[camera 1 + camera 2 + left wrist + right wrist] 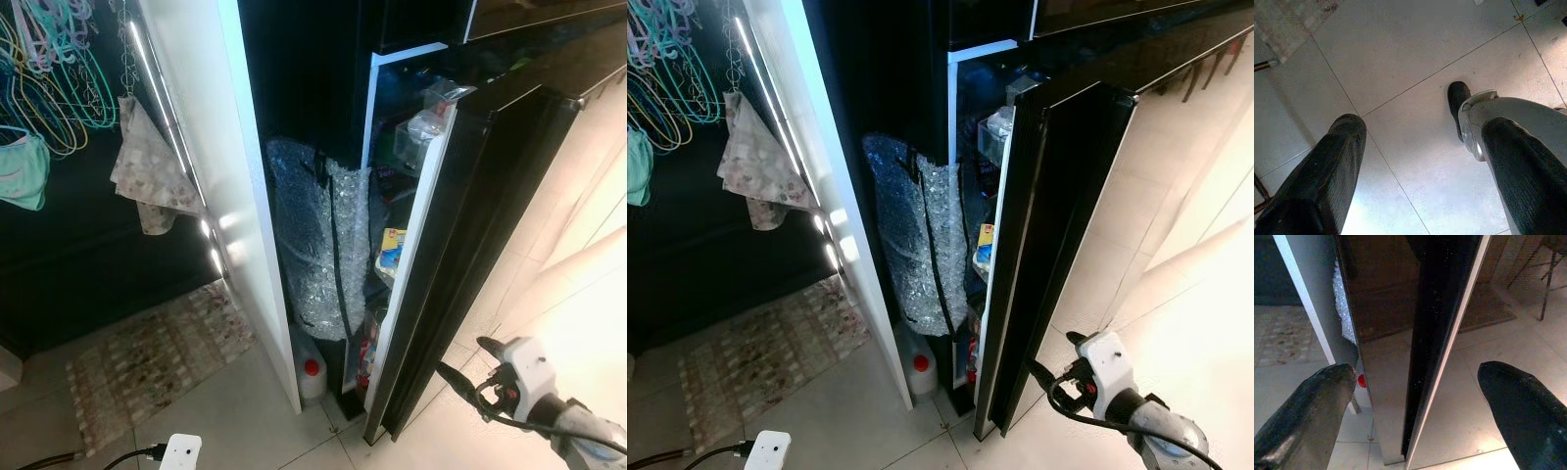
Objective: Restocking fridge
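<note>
The black fridge door (pixel 460 245) stands partly open, with packets and a clear plastic bag (pixel 431 113) on its inner shelves. My right gripper (pixel 460 387) is well above the floor, just right of the door and apart from it. It is open, and in the right wrist view the right gripper (pixel 1415 377) has the door's edge (pixel 1444 333) running between its two fingers, further off. My left gripper (pixel 1422 125) hangs idle and open, pointing down at the tiled floor.
A roll of bubble wrap (pixel 318 245) leans between the fridge and a white wall panel (pixel 230 196). A white jug with a red cap (pixel 312 370) stands below it. A patterned rug (pixel 147 362) lies at left under hangers (pixel 49 88) and a cloth (pixel 147 176).
</note>
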`<state>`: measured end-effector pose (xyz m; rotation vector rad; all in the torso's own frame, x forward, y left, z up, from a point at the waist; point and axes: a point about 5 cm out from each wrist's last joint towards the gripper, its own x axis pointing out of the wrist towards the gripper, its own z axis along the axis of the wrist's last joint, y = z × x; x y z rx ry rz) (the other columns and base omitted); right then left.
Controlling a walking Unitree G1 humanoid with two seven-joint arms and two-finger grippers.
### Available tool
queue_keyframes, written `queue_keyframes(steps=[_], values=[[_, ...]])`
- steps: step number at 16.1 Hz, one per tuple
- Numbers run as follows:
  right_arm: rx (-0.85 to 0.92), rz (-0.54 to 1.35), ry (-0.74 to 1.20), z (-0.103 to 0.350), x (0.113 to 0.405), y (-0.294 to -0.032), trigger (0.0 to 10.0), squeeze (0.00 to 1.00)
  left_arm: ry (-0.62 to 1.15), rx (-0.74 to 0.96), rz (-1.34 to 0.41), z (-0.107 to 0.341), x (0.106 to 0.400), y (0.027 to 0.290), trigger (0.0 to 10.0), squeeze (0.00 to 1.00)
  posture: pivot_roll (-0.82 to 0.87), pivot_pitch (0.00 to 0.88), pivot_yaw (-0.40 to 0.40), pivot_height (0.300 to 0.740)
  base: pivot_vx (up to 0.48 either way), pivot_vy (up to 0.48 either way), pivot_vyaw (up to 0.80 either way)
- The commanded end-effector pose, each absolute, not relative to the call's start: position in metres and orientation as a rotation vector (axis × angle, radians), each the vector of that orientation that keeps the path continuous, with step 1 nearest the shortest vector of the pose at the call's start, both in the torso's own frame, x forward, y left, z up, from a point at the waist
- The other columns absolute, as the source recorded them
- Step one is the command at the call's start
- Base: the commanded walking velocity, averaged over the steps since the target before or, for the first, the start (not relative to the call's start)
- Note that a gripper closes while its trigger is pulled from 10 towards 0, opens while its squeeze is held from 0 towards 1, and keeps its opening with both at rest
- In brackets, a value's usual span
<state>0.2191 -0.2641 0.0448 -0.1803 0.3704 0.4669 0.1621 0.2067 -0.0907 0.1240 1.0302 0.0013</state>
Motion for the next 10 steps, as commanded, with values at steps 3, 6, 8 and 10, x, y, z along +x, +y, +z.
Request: queue_keyframes(steps=[3, 6, 8, 10], values=[[-0.176, 0.476, 0.324, 0.053, 0.226, -0.262, 10.0, 0.0, 1.038, 0.133, 0.001, -0.091, 0.159, 0.209, 10.0, 0.0, -0.07, 0.0, 0.069, 0.74, 0.0, 0.0, 0.0], [-0.186, 0.496, 0.303, 0.057, 0.238, -0.256, 10.0, 0.0, 1.038, 0.132, 0.003, -0.091, 0.16, 0.209, 10.0, 0.0, -0.07, 0.0, 0.069, 0.74, 0.0, 0.0, 0.0], [-0.173, 0.516, 0.278, 0.062, 0.242, -0.25, 10.0, 0.0, 1.037, 0.132, 0.005, -0.091, 0.16, 0.21, 10.0, 0.0, -0.06, 0.0, 0.07, 0.74, 0.0, 0.0, 0.0], [-0.164, 0.553, 0.265, 0.064, 0.246, -0.244, 10.0, 0.0, 1.036, 0.135, 0.005, -0.091, 0.16, 0.21, 10.0, 0.0, -0.07, 0.0, 0.072, 0.74, 0.0, 0.0, 0.0]])
